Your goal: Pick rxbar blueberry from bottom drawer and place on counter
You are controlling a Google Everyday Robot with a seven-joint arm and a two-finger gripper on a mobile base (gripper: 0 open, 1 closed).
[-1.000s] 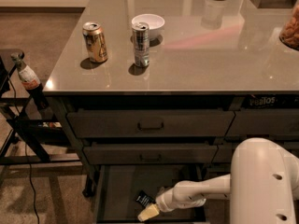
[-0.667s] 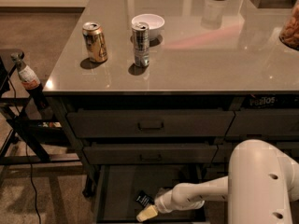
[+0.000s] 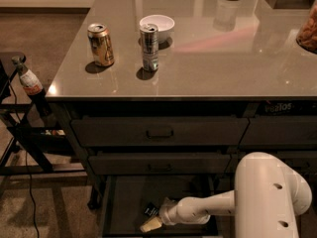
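Bottom drawer (image 3: 124, 202) is pulled open below the counter (image 3: 223, 68). The rxbar blueberry (image 3: 150, 210) lies flat on the drawer floor, toward its front edge and roughly mid-width. The hand (image 3: 151, 225) is down inside the drawer, just beside the bar on its front side, pale tip pointing toward the drawer's left wall. Whether it touches the bar is not clear, and its state cannot be told. White arm (image 3: 208, 209) reaches in from the drawer's right side, with the big white arm housing (image 3: 270, 197) at the front right. On the counter near the left edge is a gold can (image 3: 101, 44), upright, with a silver can (image 3: 149, 40) to its right, also upright. A white bowl (image 3: 157, 26) sits just behind the silver can. The two upper drawers (image 3: 159, 132) are closed. A bottle (image 3: 29, 81) stands on a black stand off the counter's left edge.
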